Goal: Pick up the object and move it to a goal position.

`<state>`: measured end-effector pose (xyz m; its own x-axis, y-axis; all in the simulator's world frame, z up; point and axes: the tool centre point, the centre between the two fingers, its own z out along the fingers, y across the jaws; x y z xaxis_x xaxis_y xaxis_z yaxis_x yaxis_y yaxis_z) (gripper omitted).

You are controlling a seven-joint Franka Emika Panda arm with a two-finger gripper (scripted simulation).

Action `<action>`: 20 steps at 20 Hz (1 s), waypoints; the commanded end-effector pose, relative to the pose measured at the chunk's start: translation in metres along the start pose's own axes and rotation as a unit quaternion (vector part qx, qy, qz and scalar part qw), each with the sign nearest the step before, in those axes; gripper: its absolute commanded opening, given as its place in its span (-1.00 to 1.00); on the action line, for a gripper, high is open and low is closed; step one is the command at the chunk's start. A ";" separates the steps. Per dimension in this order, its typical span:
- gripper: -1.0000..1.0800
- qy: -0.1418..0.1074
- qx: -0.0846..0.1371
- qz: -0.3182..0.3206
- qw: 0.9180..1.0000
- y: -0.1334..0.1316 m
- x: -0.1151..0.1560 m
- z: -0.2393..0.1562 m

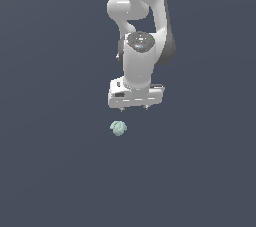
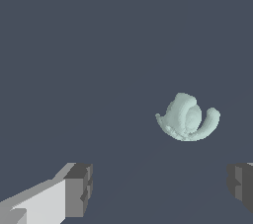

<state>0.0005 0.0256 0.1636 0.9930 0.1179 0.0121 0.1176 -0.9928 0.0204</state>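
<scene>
Looking at your exterior view: the arm (image 1: 145,16) comes down from the top edge, and the gripper (image 1: 135,107) hangs at about mid-frame, pointing down. The object (image 1: 118,128), a small pale teal knobbly blob, sits just below the gripper and slightly toward the exterior view's left, apart from it, no contact. Only short fingertip stubs show under the hand from here, so you can't read the gap from this view.

Wrist view settles it: jaws are spread wide, released, nothing between them. One finger (image 2: 79,190) shows with its white body and grey pad; the other grey pad (image 2: 242,183) is cut off by the frame edge. The blob (image 2: 187,117) lies beyond the fingertips, offset toward the cut-off finger rather than centred between the two. It has a rounded lump with a curled lobe on one side.

Room: you have flat, uniform dark grey-blue surface (image 1: 55,171) all around the blob out to every frame edge in both views. No visible border or rim to the surface. Whether the blob rests on it or floats, you can't tell; no shadow shows.
</scene>
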 end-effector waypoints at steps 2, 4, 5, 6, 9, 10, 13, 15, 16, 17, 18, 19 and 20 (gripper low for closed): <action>0.92 0.000 0.000 -0.013 1.000 0.002 0.000 0.002; 0.92 -0.001 0.000 -0.024 1.000 0.003 0.001 0.003; 0.92 -0.001 0.000 -0.030 1.000 0.004 0.001 0.004; 0.92 -0.001 0.000 -0.036 0.999 0.005 0.001 0.005; 0.92 -0.002 0.000 -0.059 0.998 0.008 0.002 0.008; 0.92 -0.002 0.000 -0.067 0.998 0.009 0.002 0.009; 0.92 -0.002 0.000 -0.097 0.995 0.013 0.003 0.013; 0.92 -0.003 0.000 -0.120 0.993 0.016 0.004 0.016; 0.92 -0.003 0.000 -0.132 0.991 0.017 0.004 0.018; 0.92 -0.003 0.000 -0.144 0.990 0.019 0.005 0.019; 0.92 -0.003 0.000 -0.156 0.988 0.020 0.005 0.021; 0.92 -0.004 0.000 -0.168 0.986 0.022 0.006 0.022; 0.92 -0.004 0.001 -0.180 0.984 0.024 0.006 0.024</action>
<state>0.0086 0.0047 0.1425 0.9038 0.4280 -0.0021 0.4280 -0.9035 0.0215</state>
